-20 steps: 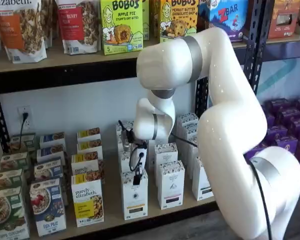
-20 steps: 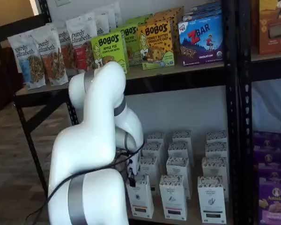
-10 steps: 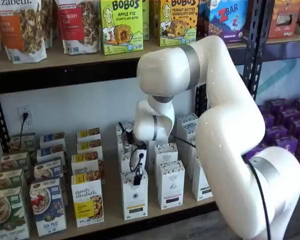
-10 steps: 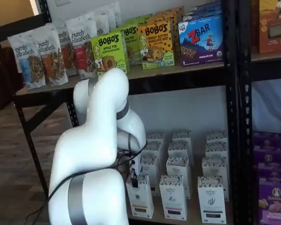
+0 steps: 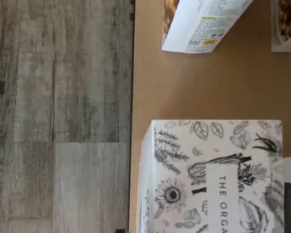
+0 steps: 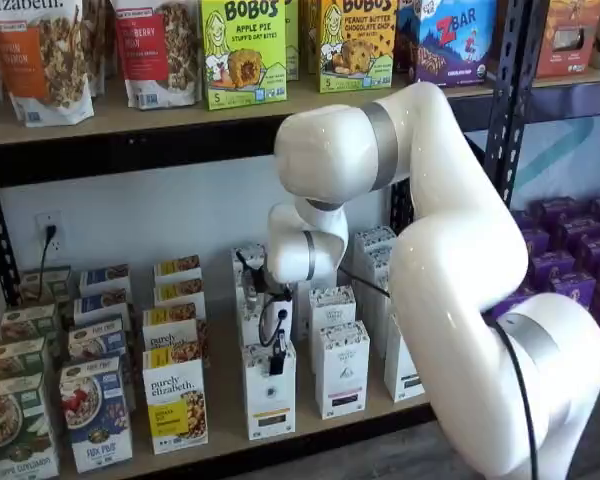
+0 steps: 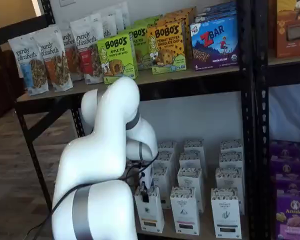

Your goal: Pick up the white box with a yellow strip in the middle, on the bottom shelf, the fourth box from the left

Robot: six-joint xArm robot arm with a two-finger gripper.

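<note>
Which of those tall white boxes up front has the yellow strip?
The white box directly under the gripper; the front box to its right has a pink strip.

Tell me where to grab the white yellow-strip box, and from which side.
Grip the white box near its top, across the narrow width, coming from above. It stands upright at the front of the bottom shelf, with open gaps beside it and a similar carton close behind. The tool already hangs at its top edge.

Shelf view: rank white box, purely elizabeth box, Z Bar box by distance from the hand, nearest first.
1. white box, directly under the hand, bottom shelf.
2. purely elizabeth box, one column over on the same shelf.
3. Z Bar box, on the shelf above.
</note>
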